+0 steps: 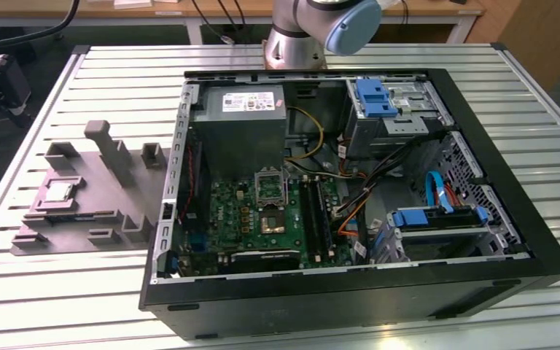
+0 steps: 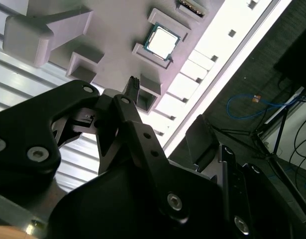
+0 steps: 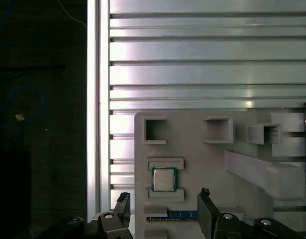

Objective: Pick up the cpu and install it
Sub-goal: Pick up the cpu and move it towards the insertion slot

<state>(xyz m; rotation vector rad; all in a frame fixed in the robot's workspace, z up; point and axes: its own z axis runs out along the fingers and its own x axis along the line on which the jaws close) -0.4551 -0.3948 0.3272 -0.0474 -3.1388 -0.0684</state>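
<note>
Slatted metal table (image 1: 56,292) (brightly lit), dark floor (image 3: 38,164)

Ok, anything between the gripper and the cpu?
Yes: in the first wrist view a blue memory stick in the grey fixture lies between the open gripper and the cpu.

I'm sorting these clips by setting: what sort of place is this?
Probably a robotics lab bench for computer assembly: an open desktop case lies on a slatted aluminium table, a grey fixture tray beside it holds the cpu, and a robot arm's base rises by the case.
</note>
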